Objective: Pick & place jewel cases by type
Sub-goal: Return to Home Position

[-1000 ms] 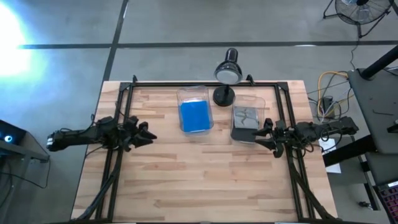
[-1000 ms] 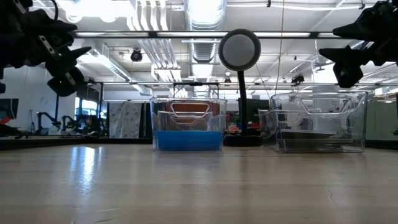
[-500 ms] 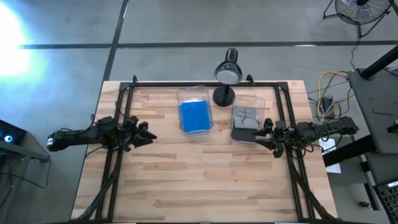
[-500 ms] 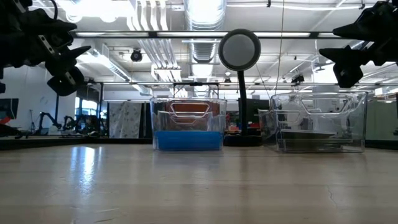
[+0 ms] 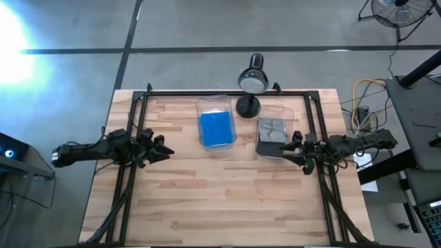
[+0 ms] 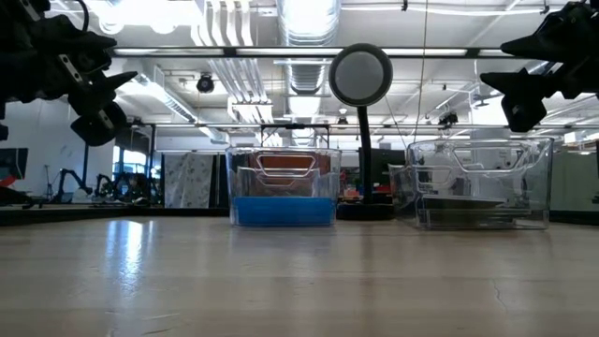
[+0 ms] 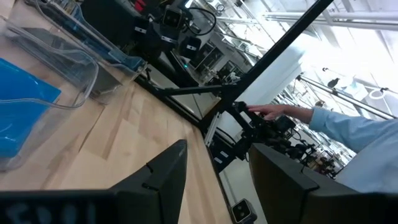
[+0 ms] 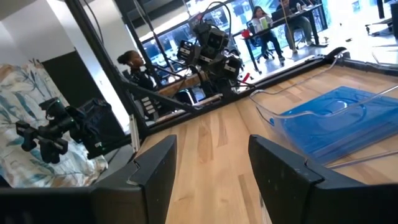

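Observation:
Blue jewel cases (image 5: 216,128) lie stacked flat in the left clear bin (image 5: 216,103); they also show in the low view (image 6: 283,211) and the left wrist view (image 7: 18,106). Dark jewel cases (image 5: 271,146) lie in the right clear bin (image 5: 275,111). My left gripper (image 5: 164,148) hovers open and empty at the table's left side, above the wood. My right gripper (image 5: 288,148) hovers open and empty at the right side, beside the dark-case bin. Both sit high in the low view, my left gripper (image 6: 98,98) and my right gripper (image 6: 510,94).
A black desk lamp (image 5: 251,83) stands at the far edge between the bins. A black frame (image 5: 227,92) runs along the table's far, left and right sides. Bare wood (image 5: 220,200) spreads over the near half. People show in the room beyond (image 7: 348,124).

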Controlling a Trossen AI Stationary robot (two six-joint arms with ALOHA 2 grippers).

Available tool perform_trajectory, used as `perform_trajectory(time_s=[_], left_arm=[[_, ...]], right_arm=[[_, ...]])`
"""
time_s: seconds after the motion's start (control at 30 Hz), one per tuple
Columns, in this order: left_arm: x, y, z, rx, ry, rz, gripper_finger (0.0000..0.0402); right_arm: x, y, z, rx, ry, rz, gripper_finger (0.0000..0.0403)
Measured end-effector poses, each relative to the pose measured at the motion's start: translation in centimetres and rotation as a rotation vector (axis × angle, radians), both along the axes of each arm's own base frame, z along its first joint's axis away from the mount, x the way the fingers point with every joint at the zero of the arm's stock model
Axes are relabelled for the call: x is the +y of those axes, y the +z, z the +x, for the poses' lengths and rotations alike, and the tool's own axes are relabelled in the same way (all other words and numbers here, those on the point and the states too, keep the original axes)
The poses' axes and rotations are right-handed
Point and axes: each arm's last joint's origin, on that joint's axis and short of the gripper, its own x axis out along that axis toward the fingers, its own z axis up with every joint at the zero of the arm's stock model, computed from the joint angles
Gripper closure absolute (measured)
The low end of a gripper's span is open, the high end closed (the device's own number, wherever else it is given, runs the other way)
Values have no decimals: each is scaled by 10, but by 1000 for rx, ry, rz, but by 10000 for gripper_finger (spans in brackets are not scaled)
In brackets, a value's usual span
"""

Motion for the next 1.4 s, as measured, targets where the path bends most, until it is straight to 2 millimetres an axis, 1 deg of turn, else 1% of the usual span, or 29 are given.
perform_trajectory(time_s=[0.33,0.37,0.5,0.57,0.77,1.0,1.17,1.23,1.4], left_arm=[[0,0,0,2,0,0,246],[0,0,0,3,0,0,246],[0,0,0,3,0,0,246],[0,0,0,4,0,0,246],[0,0,0,4,-1,0,246],[0,-1,0,5,-1,-1,246],[0,-1,0,5,-1,-1,246],[0,-1,0,5,-1,0,246],[0,-1,0,5,-1,-1,246]], right_arm=[[0,0,0,-1,-1,-21,209],[0,0,0,-3,-4,-61,209],[-1,1,0,-12,-64,-341,209],[-2,1,0,-10,-89,-445,209],[-6,2,-1,24,-248,-577,209],[-11,2,0,39,-294,-595,209],[-13,0,2,13,-146,-610,209],[-15,-1,2,16,-123,-584,209],[-20,-1,2,28,-166,-507,209]])
